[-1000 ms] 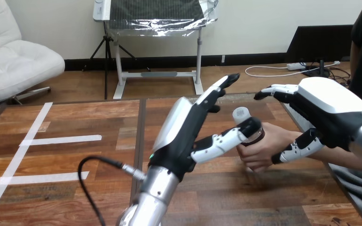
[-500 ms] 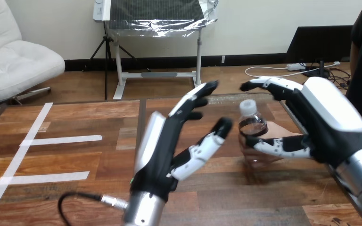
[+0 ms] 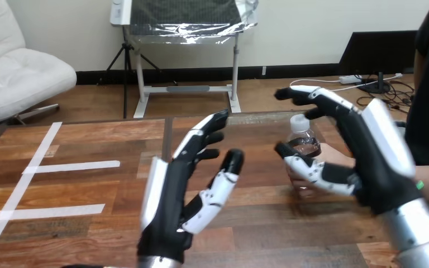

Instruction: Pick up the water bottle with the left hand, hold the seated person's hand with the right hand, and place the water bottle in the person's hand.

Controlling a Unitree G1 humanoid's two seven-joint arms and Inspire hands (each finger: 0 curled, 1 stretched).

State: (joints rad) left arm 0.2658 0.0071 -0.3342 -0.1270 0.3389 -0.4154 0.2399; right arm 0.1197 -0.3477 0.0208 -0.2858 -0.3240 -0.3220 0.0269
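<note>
Going left to right: the robot's left hand (image 3: 170,195) is up in the lower middle of the frame, above the wooden bench (image 3: 89,139). Its fingers are spread and mostly straight, thumb out, and there's nothing in it, so it's fully released. There's a clear gap between it and the bottle.

The water bottle (image 3: 303,146) is right of centre, standing upright with its white cap on top. It sits in the person's hand (image 3: 300,185), which comes in from the right edge and wraps around the lower part of the bottle.

The right hand (image 3: 377,162) is at the far right and it's relaxed too, not clenched on anything. Its fingers reach over the cap without closing on it, and the thumb runs across in front of the person's hand. I can't tell if the thumb is actually touching it.

My read is that the handover is basically done and this is the let-go stage. Next, both hands need to pull away cleanly. The right one has to be careful, because its fingers are right by the cap and a sloppy exit could knock the bottle.
</note>
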